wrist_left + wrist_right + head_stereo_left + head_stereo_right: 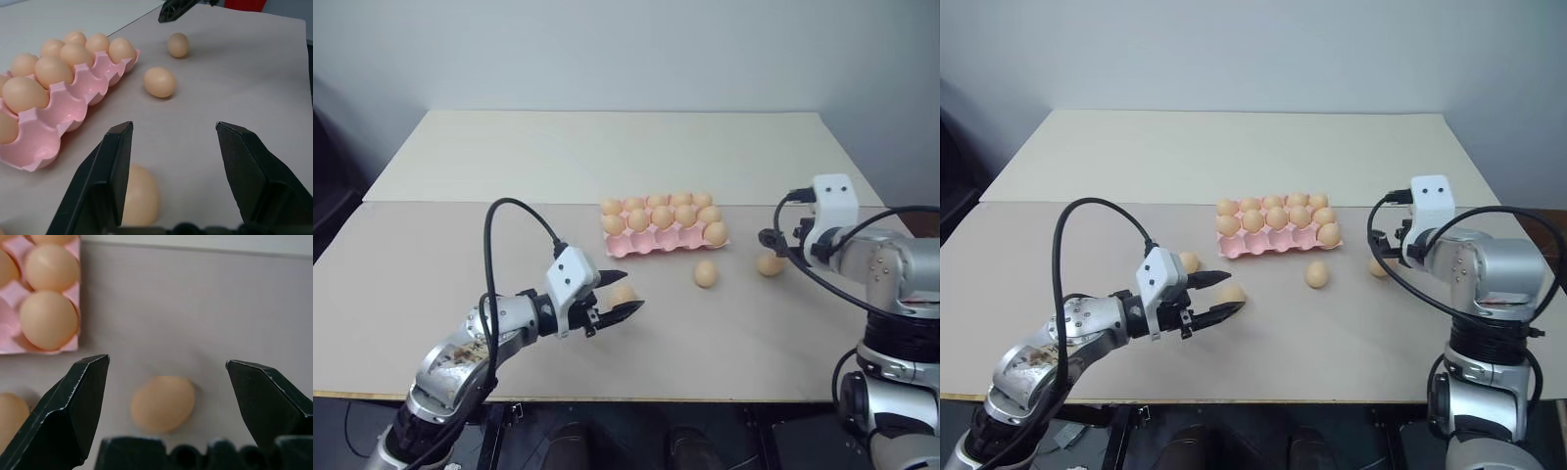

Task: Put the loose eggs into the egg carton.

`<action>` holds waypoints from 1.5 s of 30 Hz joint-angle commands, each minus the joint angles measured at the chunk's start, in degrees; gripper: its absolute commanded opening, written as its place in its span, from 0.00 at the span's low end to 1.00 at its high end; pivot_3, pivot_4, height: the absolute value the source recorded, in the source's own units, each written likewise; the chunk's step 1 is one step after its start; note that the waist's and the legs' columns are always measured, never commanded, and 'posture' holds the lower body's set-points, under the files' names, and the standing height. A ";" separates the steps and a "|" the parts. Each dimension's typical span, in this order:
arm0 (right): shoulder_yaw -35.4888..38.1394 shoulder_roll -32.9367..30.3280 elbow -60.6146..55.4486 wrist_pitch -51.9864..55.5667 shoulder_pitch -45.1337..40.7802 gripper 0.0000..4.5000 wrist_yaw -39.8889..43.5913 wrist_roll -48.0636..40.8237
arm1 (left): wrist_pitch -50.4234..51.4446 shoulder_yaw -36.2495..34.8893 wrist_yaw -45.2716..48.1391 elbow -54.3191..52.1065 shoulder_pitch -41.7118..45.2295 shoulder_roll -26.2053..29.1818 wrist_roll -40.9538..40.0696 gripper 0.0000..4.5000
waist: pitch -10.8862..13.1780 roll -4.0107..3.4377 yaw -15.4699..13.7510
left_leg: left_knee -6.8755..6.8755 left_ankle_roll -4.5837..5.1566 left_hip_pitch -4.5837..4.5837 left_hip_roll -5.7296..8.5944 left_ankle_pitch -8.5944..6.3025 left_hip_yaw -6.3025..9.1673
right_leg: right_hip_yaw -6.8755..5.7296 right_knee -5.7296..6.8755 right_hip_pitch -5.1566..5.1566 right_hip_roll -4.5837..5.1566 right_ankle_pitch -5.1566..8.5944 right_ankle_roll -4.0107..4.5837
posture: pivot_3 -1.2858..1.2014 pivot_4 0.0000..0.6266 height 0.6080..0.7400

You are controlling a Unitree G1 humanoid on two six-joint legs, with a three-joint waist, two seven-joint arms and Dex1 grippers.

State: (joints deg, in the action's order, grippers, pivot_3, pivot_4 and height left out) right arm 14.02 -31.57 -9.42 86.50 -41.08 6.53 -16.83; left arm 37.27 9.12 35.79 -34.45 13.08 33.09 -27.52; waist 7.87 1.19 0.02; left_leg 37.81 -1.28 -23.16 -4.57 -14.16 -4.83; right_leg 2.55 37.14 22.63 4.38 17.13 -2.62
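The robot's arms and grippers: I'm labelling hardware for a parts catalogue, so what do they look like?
Both arms are silver-grey metal with rounded joint housings and looping black cables. The left gripper and right gripper each carry a white boxy camera housing above two black, wedge-shaped fingers. The left arm's casing looks scuffed.

pale wall (626,49), beige table (607,147)

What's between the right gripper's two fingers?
One loose egg lies on the table between the open right gripper's fingers, in the right wrist view.
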 commanded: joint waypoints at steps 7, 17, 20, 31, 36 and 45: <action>1.96 5.59 0.00 1.77 -2.17 0.98 -5.78 6.25 | -1.06 1.23 -1.09 -3.05 1.29 -1.86 1.65 0.66 | 0.00 0.00 0.11 | -0.01 0.00 -0.03 0.00 0.00 0.01 | -0.01 -0.02 0.01 0.00 0.00 0.00 | 0.52 0.24 1.00; 3.09 10.61 4.39 -2.37 -1.77 0.98 -9.23 10.30 | -0.37 0.31 -0.41 -3.36 1.30 -1.53 1.32 0.66 | 0.00 -0.01 0.44 | -0.02 0.00 -0.03 0.00 0.00 0.02 | -0.03 -0.02 0.01 0.00 0.00 0.00 | 0.52 0.24 1.00; 3.19 11.43 6.16 -4.21 -1.80 0.98 -9.68 11.06 | -0.09 -0.18 -0.47 -3.49 1.41 -1.28 1.23 0.66 | 0.00 -0.01 0.61 | -0.02 0.00 -0.02 0.00 0.00 0.02 | -0.03 -0.02 0.01 0.00 0.00 0.00 | 0.52 0.24 1.00; 2.47 11.79 9.83 -9.21 -1.18 0.50 -9.68 12.49 | 0.27 -0.49 -0.92 -3.88 1.48 -0.95 1.26 0.66 | -0.01 -0.01 0.71 | -0.03 0.00 -0.02 0.00 0.00 0.03 | -0.03 -0.02 0.01 -0.01 0.00 0.00 | 0.52 0.24 1.00; 1.63 11.33 6.71 -7.73 -1.23 0.44 -8.20 11.59 | 0.42 -1.68 -1.38 -4.08 0.74 -0.74 0.90 0.66 | -0.01 -0.01 0.71 | -0.03 0.00 -0.02 0.00 0.00 0.03 | -0.03 -0.02 0.01 -0.01 0.00 0.00 | 0.52 0.24 1.00; -8.17 12.70 -12.54 -11.68 -0.45 0.44 3.64 2.93 | -2.46 -4.34 -7.72 -2.57 -4.75 -4.32 4.47 0.66 | -0.01 -0.02 0.93 | -0.06 0.02 -0.08 -0.05 -0.01 0.04 | -0.02 0.01 0.12 -0.05 0.00 0.00 | 0.52 0.24 1.00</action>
State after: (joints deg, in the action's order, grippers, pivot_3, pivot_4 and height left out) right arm 7.03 -19.82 -19.71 77.40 -40.40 9.26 -12.72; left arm 36.45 5.63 29.88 -36.05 8.07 29.78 -24.03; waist 7.86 1.17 0.94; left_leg 37.77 -1.26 -23.22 -4.62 -14.17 -4.78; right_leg 2.52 37.15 22.72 4.34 17.13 -2.62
